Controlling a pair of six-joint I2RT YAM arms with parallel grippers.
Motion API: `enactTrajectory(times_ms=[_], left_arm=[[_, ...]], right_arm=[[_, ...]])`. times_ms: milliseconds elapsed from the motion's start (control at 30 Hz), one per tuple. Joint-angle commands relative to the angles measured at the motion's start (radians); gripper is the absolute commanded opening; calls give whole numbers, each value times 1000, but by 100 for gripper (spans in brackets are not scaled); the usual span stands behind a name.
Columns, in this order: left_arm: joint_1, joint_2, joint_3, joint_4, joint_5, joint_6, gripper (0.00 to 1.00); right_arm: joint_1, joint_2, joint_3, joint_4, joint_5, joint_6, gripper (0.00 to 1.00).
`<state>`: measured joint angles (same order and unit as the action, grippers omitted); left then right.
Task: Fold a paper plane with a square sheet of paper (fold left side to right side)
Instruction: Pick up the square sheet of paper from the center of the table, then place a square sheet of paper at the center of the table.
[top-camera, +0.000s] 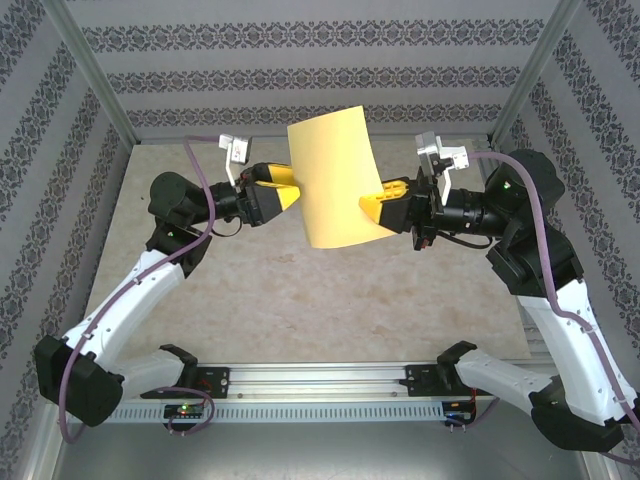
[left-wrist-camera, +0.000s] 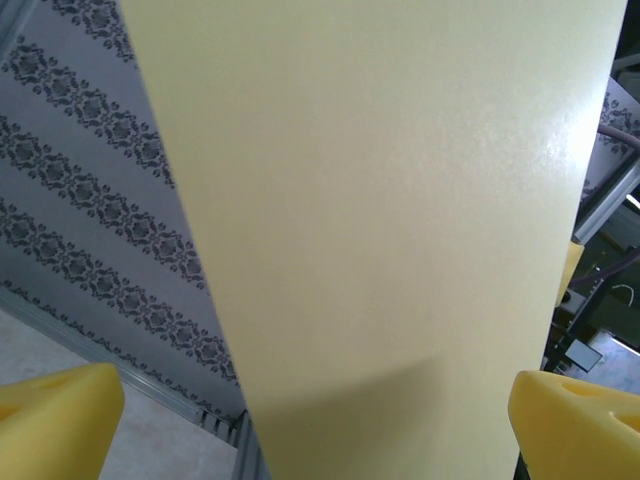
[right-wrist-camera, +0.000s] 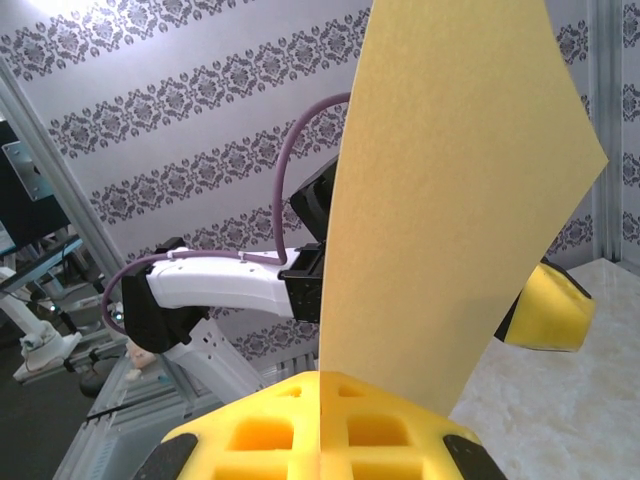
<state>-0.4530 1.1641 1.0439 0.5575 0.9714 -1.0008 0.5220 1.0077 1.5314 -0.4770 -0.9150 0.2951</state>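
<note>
The square sheet of paper (top-camera: 335, 180) hangs upright in the air above the table, slightly curved, with no fold showing. My right gripper (top-camera: 372, 208) is shut on its lower right edge; in the right wrist view the yellow pads (right-wrist-camera: 400, 430) pinch the sheet (right-wrist-camera: 450, 200) from below. My left gripper (top-camera: 288, 187) stands open at the sheet's left edge, one finger on each side of the paper. In the left wrist view the sheet (left-wrist-camera: 380, 220) rises between the two wide-apart fingertips (left-wrist-camera: 55, 420). One left finger (right-wrist-camera: 550, 312) shows past the sheet in the right wrist view.
The beige tabletop (top-camera: 300, 290) lies below both arms. Patterned walls (top-camera: 300, 40) and metal posts (top-camera: 95, 70) close in the back and sides. The left arm's white link (right-wrist-camera: 220, 285) reaches toward the paper.
</note>
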Motion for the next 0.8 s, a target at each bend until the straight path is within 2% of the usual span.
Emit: enactTrajectory(times_ms=[0,333,500,767], left_arm=[[-25,2,33,60,20,15,99],[-37,-2,47,-2,6,50,82],[-37,-9,52,-13,6,56,68],[-39,-23,63,-146,-12,136,39]], right_arm=[[0,-10,-16,52,-18,15,0],[-81,-67,-82,84,-4,48,0],[-131,-70,-116,59,5,49,0],[-170,-66,-148,33,43,31,0]])
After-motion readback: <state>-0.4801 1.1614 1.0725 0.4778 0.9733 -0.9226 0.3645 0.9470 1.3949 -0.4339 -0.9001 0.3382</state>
